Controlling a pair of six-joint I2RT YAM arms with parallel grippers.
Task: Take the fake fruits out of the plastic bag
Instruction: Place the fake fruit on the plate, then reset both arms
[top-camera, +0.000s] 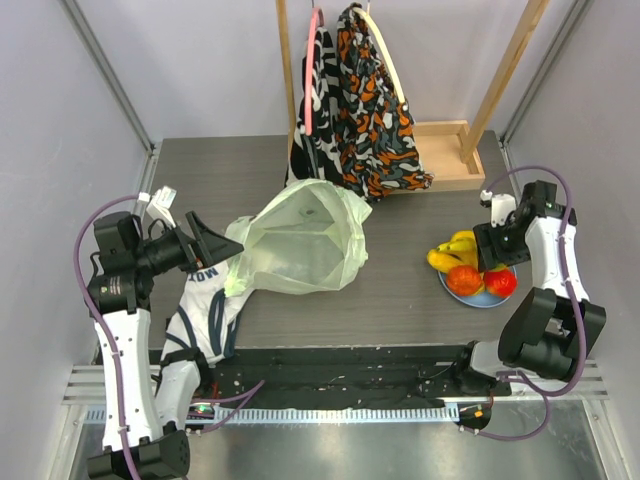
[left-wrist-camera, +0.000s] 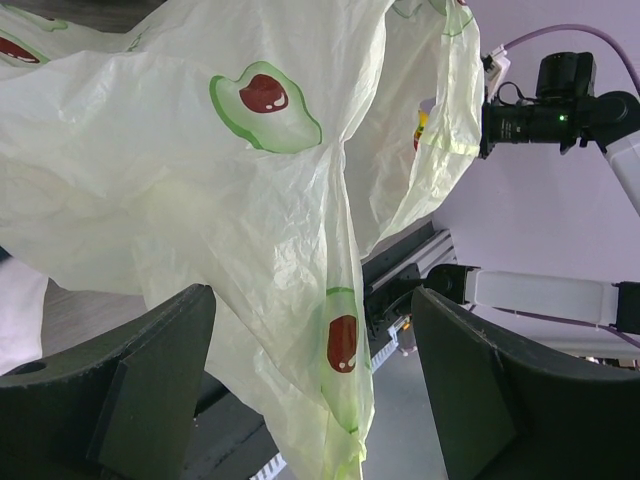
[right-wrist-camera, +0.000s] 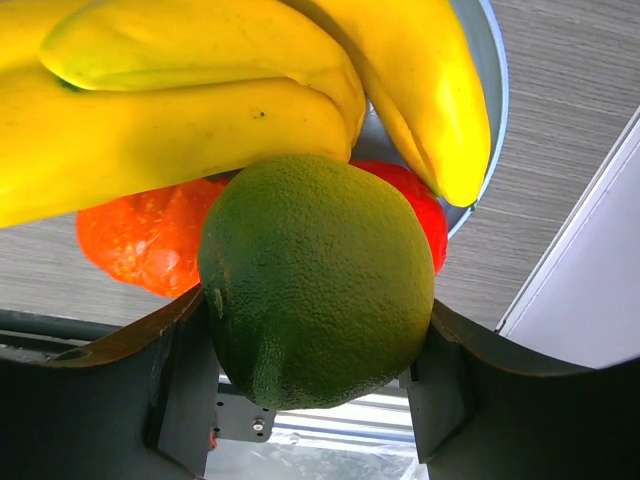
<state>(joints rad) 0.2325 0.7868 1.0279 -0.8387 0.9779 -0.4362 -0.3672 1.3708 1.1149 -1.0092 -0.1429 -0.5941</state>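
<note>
Right wrist, grn fruit (right-wrist-camera: 315, 280) gripped, hidden overhead

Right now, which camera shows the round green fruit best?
The right wrist view: the green fruit fills it, pinched in the right gripper. In the top view that gripper mostly hides it. The left wrist view shows the plastic bag, not the fruit.

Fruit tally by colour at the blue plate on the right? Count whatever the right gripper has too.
Yellow: 1, the banana bunch, counted as one piece
Green: 1, the green fruit, clamped in the right gripper
Orange: 1, the orange fruit
Red: 1, the red fruit
Total: 4
</note>
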